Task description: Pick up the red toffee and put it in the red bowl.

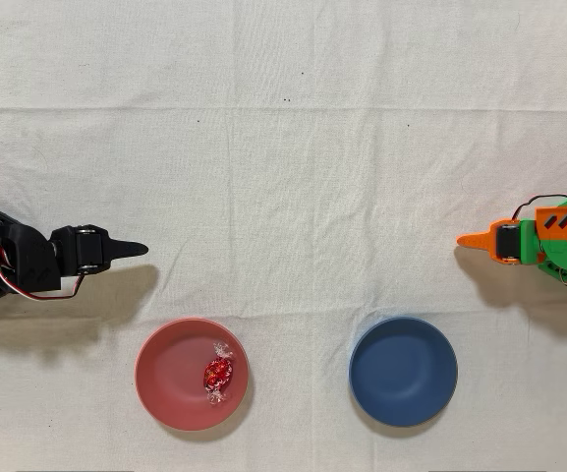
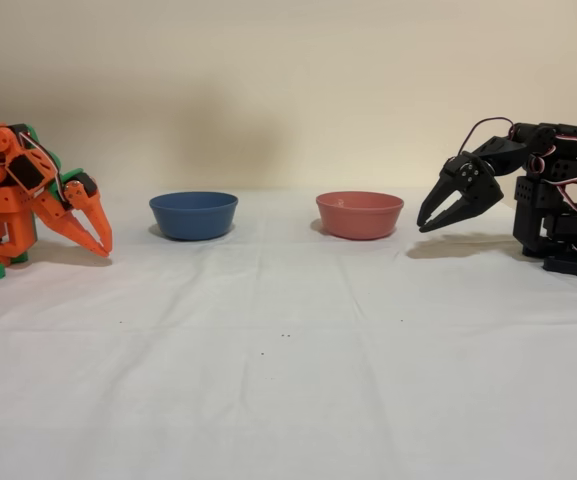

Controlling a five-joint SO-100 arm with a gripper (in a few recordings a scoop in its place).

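Overhead and side views of the tabletop. The small oval red toffee in its shiny red wrapper with clear twisted ends [image 1: 217, 374] is lying inside the round, matte salmon-red shallow bowl [image 1: 165, 379], right of the bowl's centre in the overhead view, so the placing step appears already done. The black arm's two-finger gripper [image 2: 436, 222] is hanging above the white cloth-covered table [image 1: 283, 147], beside the red bowl and apart from it; in the side view its fingers are closed, pinching nothing. The round dark blue bowl [image 1: 403, 371] is sitting well apart from the red one, nothing visible in it from overhead. An idle orange arm [image 2: 38, 195] is resting at the far side. Judged from its look, the toffee is being treated as light and firm, with a slick, crinkling wrapper; the sound hold is across the oval body, not the thin twisted ends, which would likely slip or tear
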